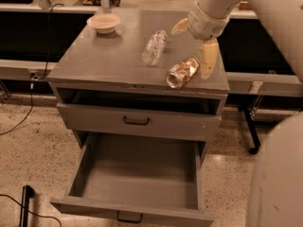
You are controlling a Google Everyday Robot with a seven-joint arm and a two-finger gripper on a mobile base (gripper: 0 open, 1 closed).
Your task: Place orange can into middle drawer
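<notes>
**A:** Where is the orange can (182,72) at this moment?

**B:** It lies on its side on the top of the grey cabinet (109,60), near the front right corner. Its silver end points toward the front edge.

**A:** And the gripper (191,51)?

**B:** It hangs over the right part of the cabinet top, just behind the can and a little to its right. Its two pale fingers are spread wide apart, and they hold nothing. One finger points down just beside the can, on the can's right side; I cannot tell whether it touches the can. The other finger is further back.

**A:** What about the middle drawer (142,174)?

**B:** It is pulled far out at the bottom of the cabinet, so its flat grey floor is in full view. A small black handle sits on its front. The upper drawer (137,122) above it is closed.

**A:** What else is on the top?

**B:** A clear plastic bottle (155,47) lies on its side behind and left of the can, apart from it. A shallow pale bowl (104,22) stands at the back left corner.
</notes>
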